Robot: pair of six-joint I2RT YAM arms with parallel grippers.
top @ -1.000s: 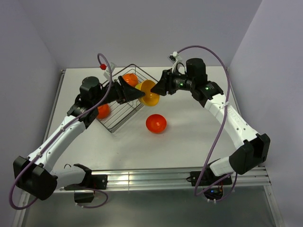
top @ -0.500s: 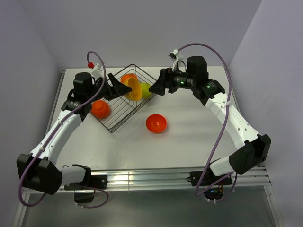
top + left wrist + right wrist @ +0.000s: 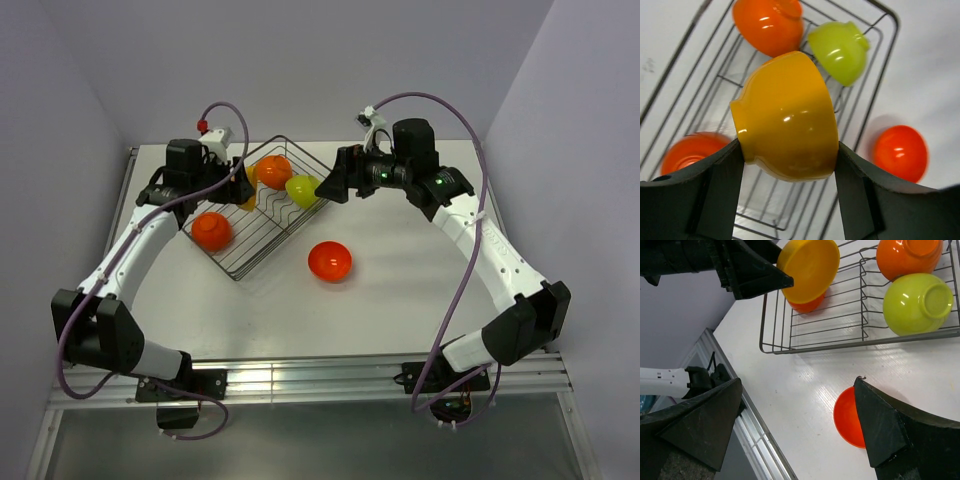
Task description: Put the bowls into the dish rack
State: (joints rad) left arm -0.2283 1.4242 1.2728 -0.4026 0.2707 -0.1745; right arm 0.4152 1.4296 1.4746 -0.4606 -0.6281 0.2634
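**Left claw grips a yellow-orange bowl above the dish rack; right claw gapes empty nearby**

In the overhead view, a white table [image 3: 400, 300] fills the middle of the frame. The dish rack [image 3: 255, 255], a dark wire basket, sits turned like a diamond in the upper left of centre.

The left arm [image 3: 130, 260] reaches up from the lower left. The left claw [image 3: 788, 155] is clamped on the yellow-orange bowl [image 3: 785, 115], with one finger pressed to each side of it. The bowl is tipped on its side and hangs over the upper left part of the rack, clear of the wires.

Three bowls lie at the rack.
- The orange bowl [image 3: 273, 170] rests base up in the top corner.
- The lime green bowl [image 3: 303, 190] lies just beside it in the right corner, tilted, with its base showing in the right wrist view.
- The left red-orange bowl [image 3: 211, 230] sits at the rack's left edge and appears to be inside the wires.

The loose red-orange bowl [image 3: 329, 261] stands open side up on the bare table. It is just right of the rack's lower edge, near the centre of the frame.

The right arm [image 3: 480, 250] curves in from the lower right. The right claw [image 3: 797, 385] hovers beside the rack's right corner, close to the lime green bowl. Its fingers [image 3: 695, 425] are spread wide apart with nothing between them.
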